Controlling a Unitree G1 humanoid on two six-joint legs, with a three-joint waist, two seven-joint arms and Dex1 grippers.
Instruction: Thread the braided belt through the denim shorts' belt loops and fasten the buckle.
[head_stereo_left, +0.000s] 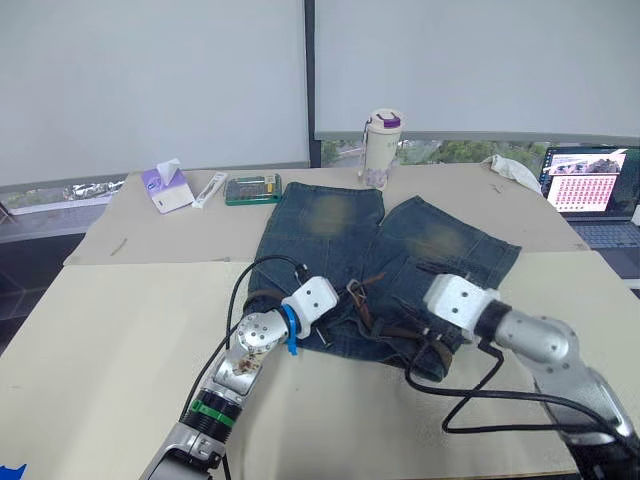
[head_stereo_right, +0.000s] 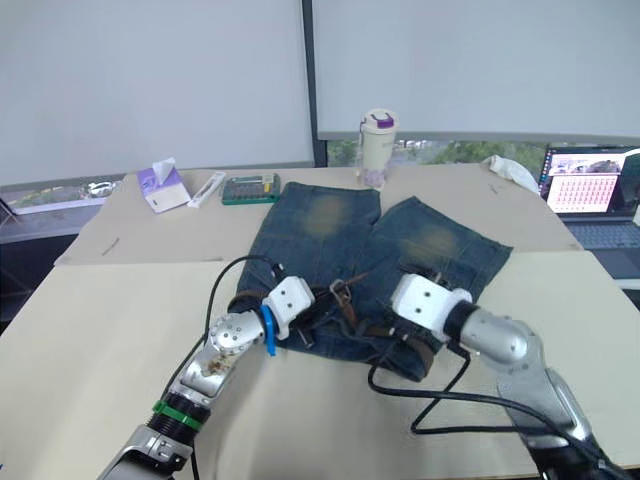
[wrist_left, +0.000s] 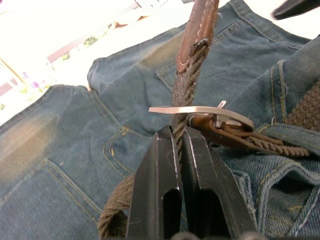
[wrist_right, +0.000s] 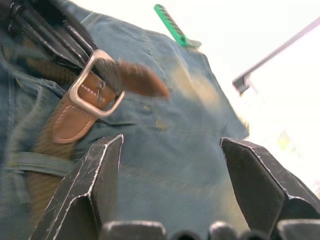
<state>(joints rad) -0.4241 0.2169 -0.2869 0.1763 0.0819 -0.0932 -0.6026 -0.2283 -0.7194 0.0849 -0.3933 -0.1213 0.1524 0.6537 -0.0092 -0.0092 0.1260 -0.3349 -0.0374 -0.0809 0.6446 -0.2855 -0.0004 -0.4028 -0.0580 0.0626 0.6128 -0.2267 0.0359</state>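
We judge the braided belt (wrist_left: 186, 85) mostly threaded through the denim shorts (head_stereo_left: 330, 225) at frame centre, its tip through the buckle (wrist_left: 200, 111) but unfastened, left pincer (wrist_left: 180, 145) clamped on the strap, right pincer (wrist_right: 170, 150) apart.

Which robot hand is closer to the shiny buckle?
Left. The left gripper is shut on the braided belt right at the buckle, almost touching it. The right gripper is open over the denim shorts, a short way back from the buckle.

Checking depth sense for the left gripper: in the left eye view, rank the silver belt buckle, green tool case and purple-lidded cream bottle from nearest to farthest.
From the left gripper:
1. Silver belt buckle, just beside it on the shorts.
2. Green tool case, far table edge, left.
3. Purple-lidded cream bottle, farthest, by the window.
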